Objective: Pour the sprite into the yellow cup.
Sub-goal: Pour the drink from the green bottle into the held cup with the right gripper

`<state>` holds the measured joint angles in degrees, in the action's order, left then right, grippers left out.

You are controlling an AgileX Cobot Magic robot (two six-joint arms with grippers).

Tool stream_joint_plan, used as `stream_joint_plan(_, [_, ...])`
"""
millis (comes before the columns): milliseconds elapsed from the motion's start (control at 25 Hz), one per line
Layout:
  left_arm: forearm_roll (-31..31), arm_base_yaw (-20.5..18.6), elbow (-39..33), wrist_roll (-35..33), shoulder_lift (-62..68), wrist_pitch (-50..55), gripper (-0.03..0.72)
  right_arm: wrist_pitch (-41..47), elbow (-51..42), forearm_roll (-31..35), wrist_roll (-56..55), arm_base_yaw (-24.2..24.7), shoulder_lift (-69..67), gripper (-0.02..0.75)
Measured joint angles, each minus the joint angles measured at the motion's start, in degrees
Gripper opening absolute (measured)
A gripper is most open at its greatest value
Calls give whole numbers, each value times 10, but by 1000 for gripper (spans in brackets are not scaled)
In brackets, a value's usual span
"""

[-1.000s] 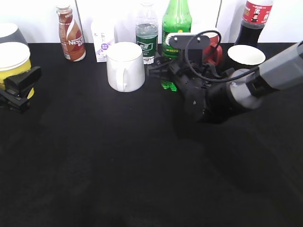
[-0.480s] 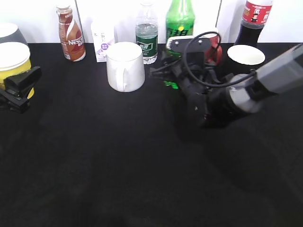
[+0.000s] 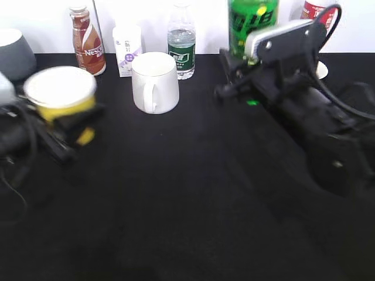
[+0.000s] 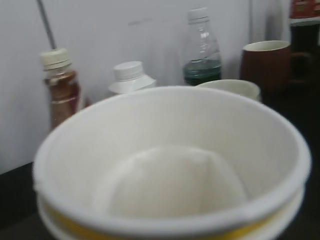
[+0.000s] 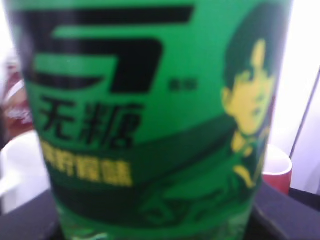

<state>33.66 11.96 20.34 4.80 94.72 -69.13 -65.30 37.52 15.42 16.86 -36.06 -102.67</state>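
Exterior view: our right gripper (image 3: 249, 88) pinches sprite (image 3: 252, 20), raised at far right. Left gripper (image 3: 64, 132) clamps yellow cup (image 3: 61, 93), lifted at left, well apart from bottle. Cup looks empty; cap hidden; we judge pouring not begun.

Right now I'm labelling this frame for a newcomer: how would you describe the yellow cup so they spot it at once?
Start at the black table and go to its left edge, where the left gripper holds the yellow cup in front of the brown Nescafe bottle. It is a small tapered paper cup with a white rim, empty white inside; unlike the white mug nearby, it has no handle and a yellow wall.
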Motion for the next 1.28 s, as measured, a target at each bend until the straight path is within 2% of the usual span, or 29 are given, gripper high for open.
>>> stream_joint_plan(120, [28,32,0,21,0,0,460,32,-4,-73,81,0,6,435])
stream_joint_plan(240, [73,35,0,39,0,-1,460,59,-4,-116,197,0,6,430])
stream_joint_plan(520, [152,35,0,47,0,9,460,59,-4,-117,427,0,6,429])
stream_joint_plan(680, [158,35,0,48,-2,19,460,52,-4,-117,524,0,6,429])
stream_joint_plan(960, [187,35,0,48,-2,22,460,25,-4,-118,612,0,6,429])
stream_joint_plan(1280, [191,35,0,48,-2,48,460,21,-4,-118,698,0,6,428])
